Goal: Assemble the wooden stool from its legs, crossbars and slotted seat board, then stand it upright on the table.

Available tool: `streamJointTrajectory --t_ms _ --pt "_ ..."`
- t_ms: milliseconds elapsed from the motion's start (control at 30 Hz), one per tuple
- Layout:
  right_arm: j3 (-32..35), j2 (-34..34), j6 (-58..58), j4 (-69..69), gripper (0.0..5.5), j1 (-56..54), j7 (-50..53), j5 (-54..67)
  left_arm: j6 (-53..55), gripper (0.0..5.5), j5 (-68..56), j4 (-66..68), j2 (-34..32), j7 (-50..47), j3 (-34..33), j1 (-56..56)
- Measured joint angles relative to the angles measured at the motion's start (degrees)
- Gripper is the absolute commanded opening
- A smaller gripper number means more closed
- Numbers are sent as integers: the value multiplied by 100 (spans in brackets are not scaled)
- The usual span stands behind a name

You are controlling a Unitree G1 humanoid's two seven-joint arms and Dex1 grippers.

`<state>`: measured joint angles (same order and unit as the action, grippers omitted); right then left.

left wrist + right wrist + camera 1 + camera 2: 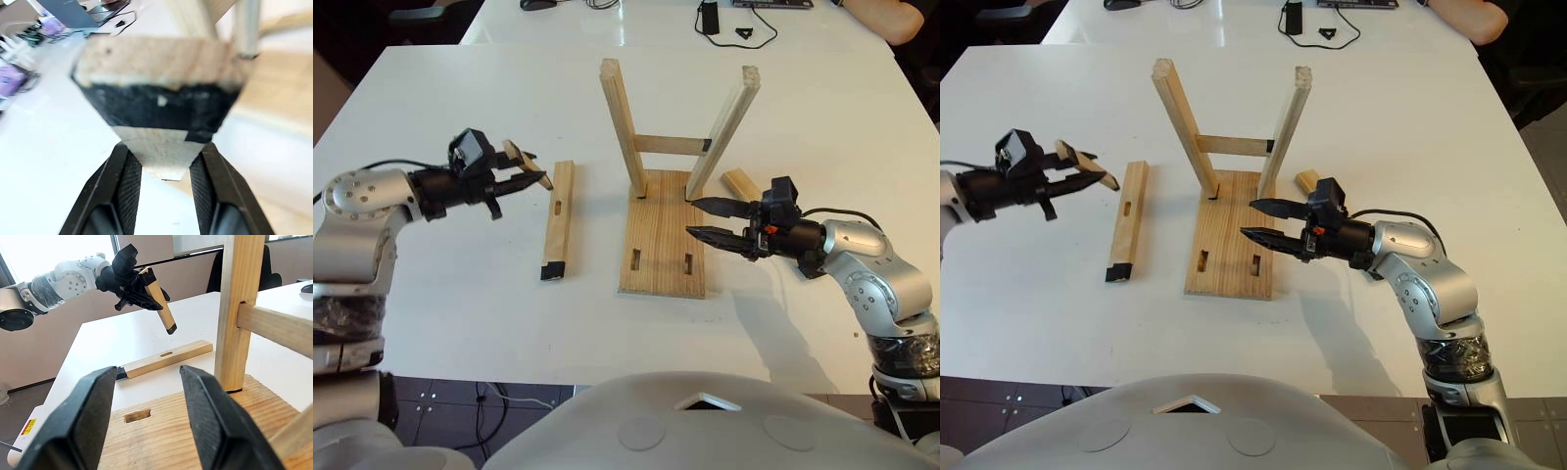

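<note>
- Stool (658, 211): where is it?
- Half built, in the middle of the white surface (460, 294). Its seat board (663, 240) lies flat. Two legs (623, 127) stand up from its 12 o'clock end, and a crossbar (668, 145) joins them.
- And the 6 o'clock end?
- Two slots (635, 258) there have nothing in them.
- Is there any more wood?
- One loose leg (558, 219) lies flat at 9 o'clock from the board, just beside it and not touching. One end of it is black. Another loose leg (741, 184) lies at 3 o'clock, partly hidden by the right hand, near the board.
- What about the left hand?
- The left hand (536, 178) is out past the first loose leg, also at 9 o'clock, up off the surface. It is closed tight on a short stick (159, 298) with a black band.
- And the right hand?
- The right hand (693, 217) is at 3 o'clock, over the board's edge. Its two fingers are spread apart and hold nothing.
</note>
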<state>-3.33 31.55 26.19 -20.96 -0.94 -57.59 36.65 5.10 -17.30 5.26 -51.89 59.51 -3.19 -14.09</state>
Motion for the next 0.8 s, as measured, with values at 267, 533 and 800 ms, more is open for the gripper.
streamJointTrajectory --t_ms 267,533,800 --pt "-87 -61 -113 142 237 -3 90 -171 -1260 130 369 998 109 1000 458 -321" --pt "-101 -28 -143 339 237 -10 54 -292 -1218 130 96 1022 326 1152 379 -74" --pt "-124 -2 -146 486 237 -91 -8 -343 -1799 130 254 1521 413 1172 402 -68"
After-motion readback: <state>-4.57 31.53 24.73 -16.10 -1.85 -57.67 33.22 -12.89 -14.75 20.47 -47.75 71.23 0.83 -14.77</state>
